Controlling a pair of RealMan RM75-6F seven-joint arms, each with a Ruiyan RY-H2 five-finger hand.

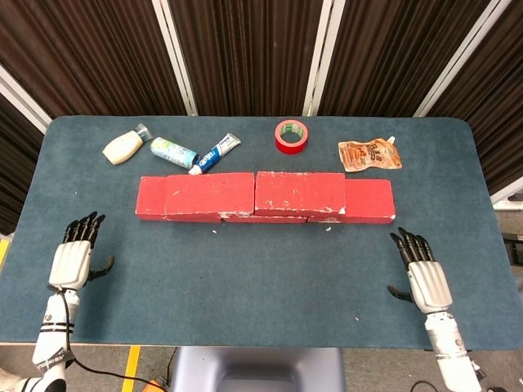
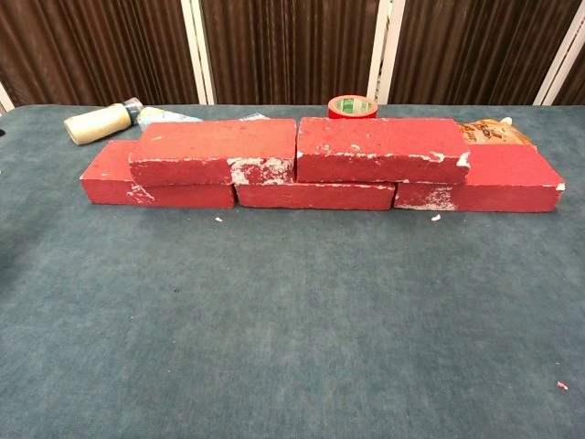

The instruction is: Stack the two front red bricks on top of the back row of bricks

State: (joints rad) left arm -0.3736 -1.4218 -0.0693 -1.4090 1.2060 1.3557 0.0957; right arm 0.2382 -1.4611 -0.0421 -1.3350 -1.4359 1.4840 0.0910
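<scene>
Head view, looking down on a dark blue-green table. A row of red bricks runs left to right across the middle. Two upper red bricks lie end to end on that row: the left upper brick and the right upper brick. The bottom row shows as a red end sticking out at the right, another at the left, and a thin strip along the near edge. Beyond the bricks, at the far left, lie a cream bottle, a green and white tube and a blue and white tube. Further right sits a red tape roll, then an orange pouch. The left hand hovers near the table's near left edge, fingers spread and pointing away, holding nothing. The right hand is near the near right edge, fingers likewise spread and empty. Both hands are well apart from the bricks.

Chest view, looking down at the table from above its near side. Neither hand appears. The left upper brick and right upper brick meet at the middle, resting across the bottom row, whose ends jut out both sides. Behind them are the cream bottle at far left, the tape roll and a corner of the pouch at right.
</scene>
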